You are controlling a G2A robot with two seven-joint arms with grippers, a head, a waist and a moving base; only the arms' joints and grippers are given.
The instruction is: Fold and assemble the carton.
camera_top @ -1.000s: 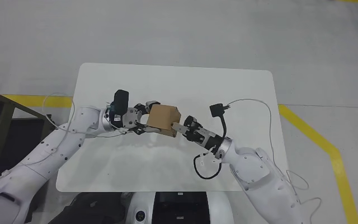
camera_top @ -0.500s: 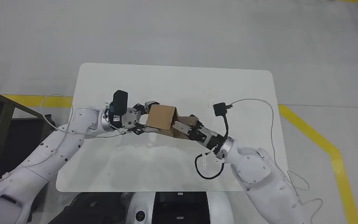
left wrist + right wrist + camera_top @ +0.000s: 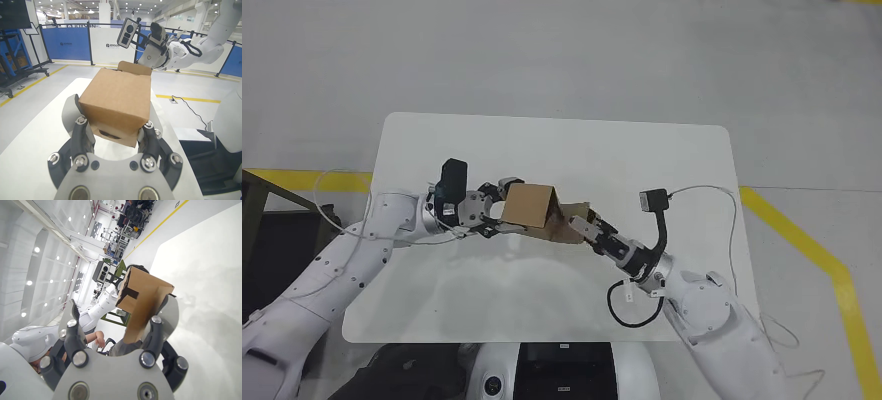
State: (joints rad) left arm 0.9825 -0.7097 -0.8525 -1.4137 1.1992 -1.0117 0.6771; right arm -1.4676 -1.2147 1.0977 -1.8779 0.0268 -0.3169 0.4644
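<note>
A small brown carton (image 3: 530, 206) is held well above the white table (image 3: 662, 160), near its middle. My left gripper (image 3: 492, 212) is shut on the carton's closed end; in the left wrist view its fingers (image 3: 149, 125) clamp both sides of the carton (image 3: 117, 98). My right gripper (image 3: 580, 226) is at the opposite end, open. In the right wrist view a loose flap of the carton (image 3: 143, 291) runs back between the spread fingers and lies against one finger (image 3: 166, 308). That end of the carton is open, with a notch showing.
A thin cable (image 3: 712, 195) loops over the table's right part from the right wrist camera. A dark stand (image 3: 267, 225) sits off the table's left edge. Bare table surface lies behind and in front of the arms.
The right arm has drawn back to the right, and a flap at the carton's right end now sticks out toward it. The left gripper kept its hold, carton tilted slightly.
</note>
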